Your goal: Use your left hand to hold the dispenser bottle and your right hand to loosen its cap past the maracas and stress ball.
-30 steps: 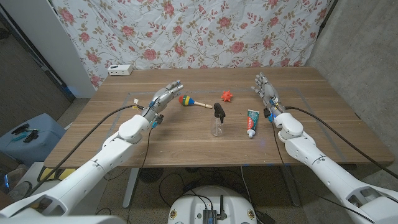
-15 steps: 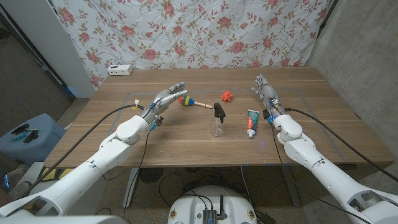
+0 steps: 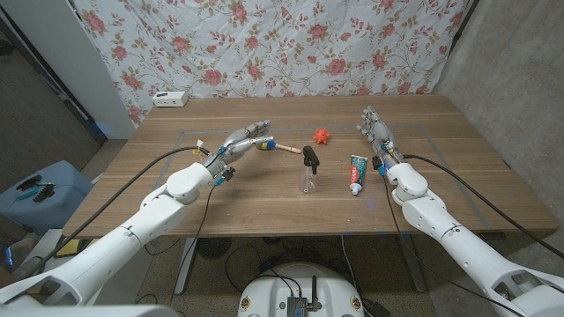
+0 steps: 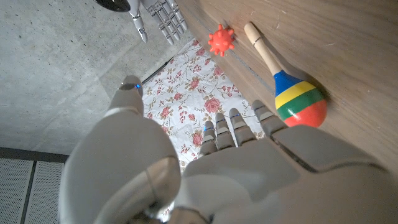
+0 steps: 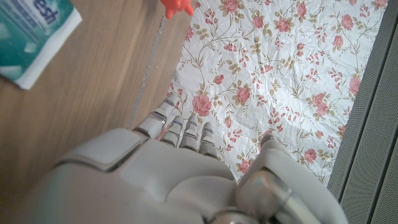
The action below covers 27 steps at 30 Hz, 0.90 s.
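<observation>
**A:** Standing upright near the middle of the wooden table is the dispenser bottle — a small clear bottle, see-through in its lower part, with a black pump cap on top.

**B:** Is anything touching it?

**A:** Nothing is touching it. The left hand is hovering well to its left, fingers stretched out and slightly apart, holding nothing. In the head view its fingertips are overlapping the round end of the maraca. In the left wrist view that maraca is lying just beside the fingers, striped blue, yellow, green and red, its pale wooden handle pointing toward the stress ball.

**B:** And the stress ball?

**A:** It is sitting beyond the bottle, toward the flowered curtain — small, red-orange and spiky.

**B:** What is the right hand doing?

**A:** The right hand is waiting on the right side of the table, fingers straight and close together, gripping nothing. A green and white toothpaste tube is lying between that arm and the bottle, near the bottle but not touching it.
</observation>
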Motion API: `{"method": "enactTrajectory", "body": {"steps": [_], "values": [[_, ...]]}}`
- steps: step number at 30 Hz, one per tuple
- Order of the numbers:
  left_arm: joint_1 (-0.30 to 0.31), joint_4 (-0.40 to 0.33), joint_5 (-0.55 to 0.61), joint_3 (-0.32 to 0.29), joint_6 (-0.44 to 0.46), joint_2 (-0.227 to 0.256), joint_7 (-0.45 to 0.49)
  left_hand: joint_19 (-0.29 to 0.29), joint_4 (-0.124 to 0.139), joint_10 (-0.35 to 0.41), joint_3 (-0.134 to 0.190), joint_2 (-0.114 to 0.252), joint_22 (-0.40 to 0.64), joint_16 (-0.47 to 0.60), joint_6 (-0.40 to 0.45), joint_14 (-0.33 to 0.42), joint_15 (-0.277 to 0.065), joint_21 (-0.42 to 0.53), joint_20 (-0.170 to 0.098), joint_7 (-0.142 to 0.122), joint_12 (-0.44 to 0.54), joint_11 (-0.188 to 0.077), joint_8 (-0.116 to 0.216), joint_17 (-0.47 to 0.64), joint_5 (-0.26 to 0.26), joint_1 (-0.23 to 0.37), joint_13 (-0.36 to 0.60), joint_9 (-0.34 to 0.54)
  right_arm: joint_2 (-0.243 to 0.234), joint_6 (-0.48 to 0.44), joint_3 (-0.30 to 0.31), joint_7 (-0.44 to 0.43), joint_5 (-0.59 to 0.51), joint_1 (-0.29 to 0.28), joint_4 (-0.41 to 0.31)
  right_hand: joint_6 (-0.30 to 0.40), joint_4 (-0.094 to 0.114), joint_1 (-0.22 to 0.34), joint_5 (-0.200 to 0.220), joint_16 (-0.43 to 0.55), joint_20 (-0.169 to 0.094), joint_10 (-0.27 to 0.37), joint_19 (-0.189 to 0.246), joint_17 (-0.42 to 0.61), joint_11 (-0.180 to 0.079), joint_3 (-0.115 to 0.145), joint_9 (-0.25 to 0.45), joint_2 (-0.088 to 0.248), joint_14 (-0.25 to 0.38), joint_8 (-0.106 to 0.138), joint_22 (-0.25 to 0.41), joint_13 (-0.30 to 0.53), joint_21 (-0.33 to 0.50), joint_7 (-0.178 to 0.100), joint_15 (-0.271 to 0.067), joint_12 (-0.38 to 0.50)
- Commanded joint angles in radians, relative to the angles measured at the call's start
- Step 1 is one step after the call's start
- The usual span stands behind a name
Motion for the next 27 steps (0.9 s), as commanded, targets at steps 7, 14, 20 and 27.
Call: {"method": "enactTrajectory", "body": {"steps": [7,14,20,27], "values": [[0.025,-0.072,0.040,0.014,0.003,0.046,-0.019,-0.012,-0.005,0.018,-0.013,-0.012,0.003,0.007,0.008,0.025,-0.011,0.003,0.004,0.007,0.000,-0.004,0.005,0.001,0.028,0.042,0.000,0.003,-0.011,-0.024,0.002,-0.031,-0.007,-0.026,-0.043,0.004,0.001,0.002,-0.003,0.005,-0.049,-0.001,-0.006,0.001,-0.007,0.011,0.006,0.007,-0.001,-0.002,0.004,0.004,0.004,-0.002,-0.022,-0.007],[0.042,-0.082,0.059,0.014,-0.014,0.060,-0.020,-0.010,-0.004,0.032,-0.021,-0.017,0.003,0.008,0.017,0.034,-0.016,0.005,0.000,0.006,0.004,-0.004,0.008,0.001,0.041,0.058,0.000,0.003,-0.011,-0.025,0.008,-0.050,-0.004,-0.048,-0.068,0.004,0.001,0.002,-0.004,0.005,-0.050,0.000,-0.007,0.001,-0.007,0.011,0.006,0.007,-0.001,-0.002,0.004,0.004,0.004,-0.001,-0.023,-0.007],[0.050,-0.078,0.093,0.015,-0.039,0.069,-0.013,-0.015,-0.003,0.037,-0.030,-0.020,0.003,0.008,0.018,0.042,-0.021,0.005,-0.009,0.005,0.003,-0.011,0.007,0.001,0.052,0.072,0.000,0.003,-0.004,-0.021,0.011,-0.064,-0.003,-0.058,-0.075,0.004,0.001,0.001,-0.005,0.006,-0.049,0.001,-0.006,0.001,-0.007,0.012,0.006,0.008,0.000,-0.003,0.004,0.004,0.005,0.000,-0.021,-0.008],[0.054,-0.066,0.124,0.019,-0.061,0.069,-0.005,-0.043,-0.001,0.043,-0.045,-0.026,0.002,0.007,0.018,0.050,-0.030,-0.002,-0.024,0.003,0.003,-0.020,0.005,0.001,0.068,0.087,0.000,0.003,0.000,-0.031,0.010,-0.081,-0.009,-0.061,-0.082,0.004,0.002,0.001,-0.006,0.007,-0.048,0.000,-0.007,0.002,-0.006,0.013,0.006,0.008,0.001,-0.003,0.004,0.004,0.005,0.002,-0.020,-0.009]]}}
